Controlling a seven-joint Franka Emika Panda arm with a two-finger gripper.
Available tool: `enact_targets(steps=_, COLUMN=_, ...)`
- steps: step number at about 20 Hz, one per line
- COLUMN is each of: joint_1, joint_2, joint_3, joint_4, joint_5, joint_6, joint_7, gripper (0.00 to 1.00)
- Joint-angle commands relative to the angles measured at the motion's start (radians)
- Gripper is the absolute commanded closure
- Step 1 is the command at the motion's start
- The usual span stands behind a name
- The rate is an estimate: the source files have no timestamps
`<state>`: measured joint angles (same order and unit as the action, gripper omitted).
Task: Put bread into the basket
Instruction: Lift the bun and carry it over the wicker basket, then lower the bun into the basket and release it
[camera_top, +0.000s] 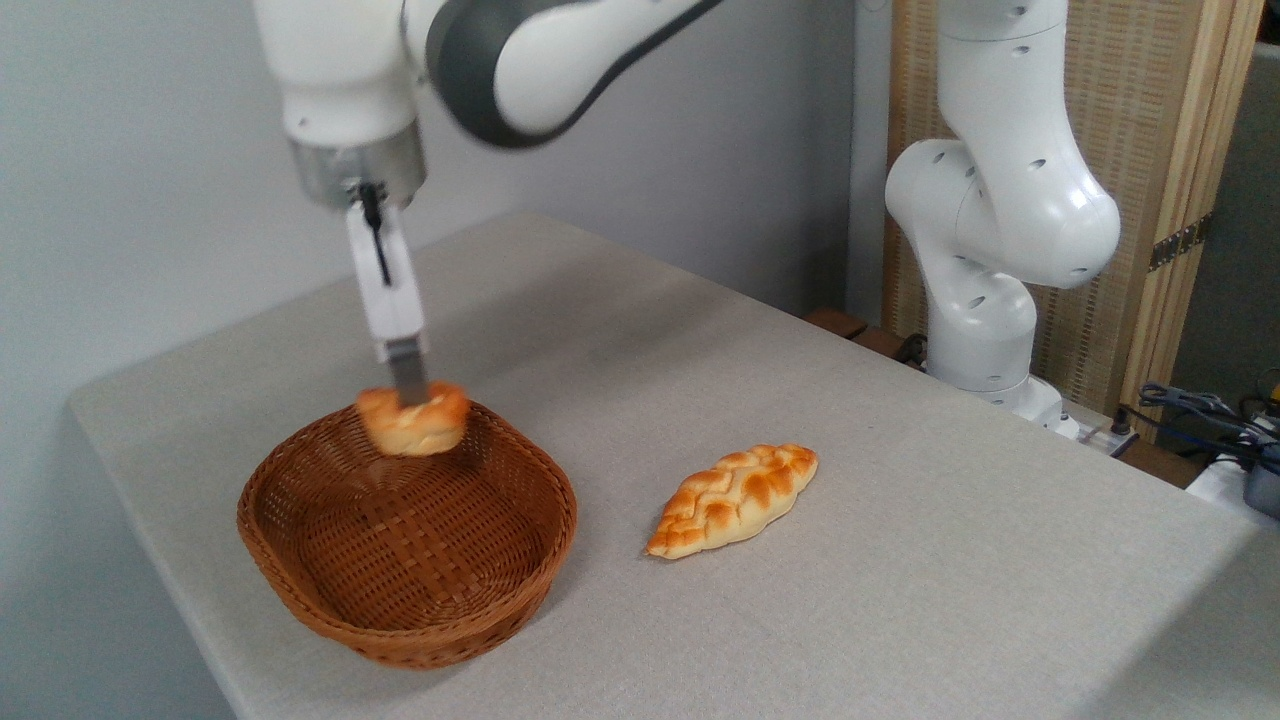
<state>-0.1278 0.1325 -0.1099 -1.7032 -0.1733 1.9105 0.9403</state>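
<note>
Inspecting the scene, we find the gripper (408, 388) clamped on the bread (413, 420), which hangs above the far rim of the basket (300, 590), clear of its woven floor. The basket sits on a table (900, 560) covered in plain grey cloth. To the right of the basket, apart from it, a braided loaf (733, 497) lies flat on the cloth. Behind the basket we see a bare pale wall (130, 180); further right, beyond the table's edge, a slatted wooden screen (1160, 170) and loose cables (1200, 410).
</note>
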Motion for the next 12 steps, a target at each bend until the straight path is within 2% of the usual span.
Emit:
enact_targets(steps=1, joint_1=-0.007, joint_2=0.099, joint_3=-0.045, joint_4=0.031, joint_5=-0.014, joint_6=0.106, joint_7=-0.066, gripper=1.00)
enact_targets(steps=2, joint_1=-0.012, joint_2=0.126, joint_3=-0.059, joint_4=0.033, joint_5=-0.011, joint_6=0.129, joint_7=-0.064, gripper=1.00)
enact_targets(steps=3, joint_1=-0.018, joint_2=0.150, joint_3=-0.066, joint_4=0.033, joint_5=-0.011, joint_6=0.152, joint_7=-0.064, gripper=0.83)
enact_targets(steps=4, joint_1=-0.019, joint_2=0.162, joint_3=-0.068, joint_4=0.031, joint_5=-0.009, joint_6=0.172, joint_7=-0.066, gripper=0.18)
enact_targets(steps=5, joint_1=-0.021, joint_2=0.165, joint_3=-0.068, joint_4=0.031, joint_5=-0.009, joint_6=0.180, joint_7=-0.064, gripper=0.00)
enact_targets(steps=12, joint_1=-0.019, joint_2=0.154, joint_3=-0.066, joint_4=0.034, joint_5=-0.012, joint_6=0.180, joint_7=-0.074, gripper=0.00)
